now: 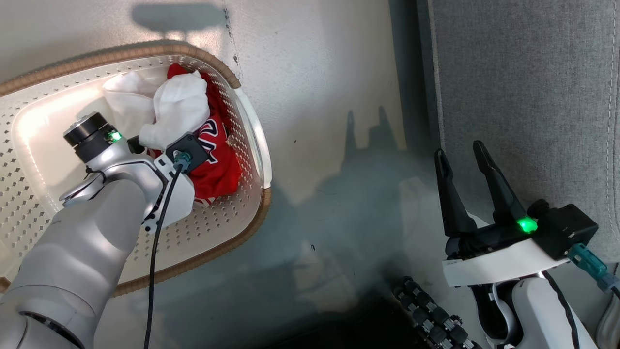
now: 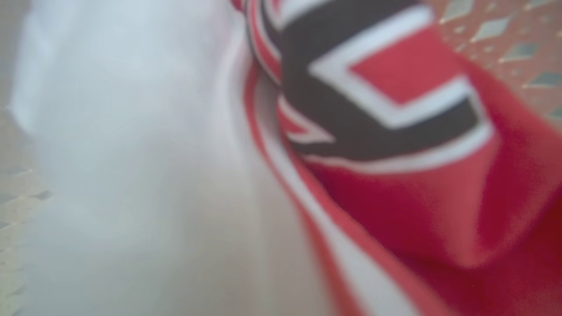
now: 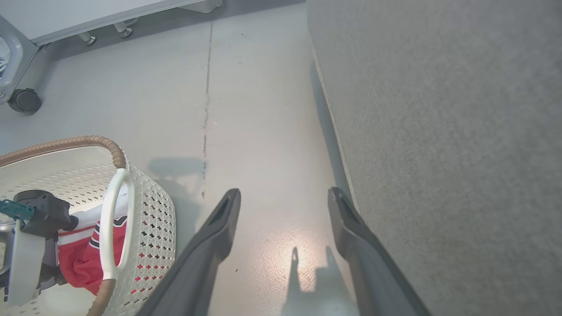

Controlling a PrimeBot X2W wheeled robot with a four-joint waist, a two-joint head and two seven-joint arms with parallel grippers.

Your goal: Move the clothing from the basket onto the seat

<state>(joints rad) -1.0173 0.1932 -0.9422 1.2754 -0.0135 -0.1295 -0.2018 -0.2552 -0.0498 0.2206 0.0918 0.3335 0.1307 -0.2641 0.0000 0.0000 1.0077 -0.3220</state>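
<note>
The cream basket [image 1: 252, 213] with its brown rim stands on the floor at the left. Inside it lies the clothing: a red garment [image 1: 218, 165] with white lettering under a crumpled white piece [image 1: 179, 106]. My left arm's wrist [image 1: 121, 160] reaches down into the basket, its fingers buried among the cloth. The left wrist view is pressed close to red fabric [image 2: 439, 197] and white fabric [image 2: 131, 131]. My right gripper [image 1: 459, 149] hangs open and holds nothing beside the grey seat [image 1: 523, 97], over the floor; its fingers [image 3: 219, 228] stand wide apart.
Grey floor [image 1: 329, 97] separates the basket from the seat's edge. A pale wheeled partition [image 3: 88, 13] with a black caster [image 3: 24, 100] stands behind the basket [image 3: 149, 219]. A black wheel with rollers is part of my base.
</note>
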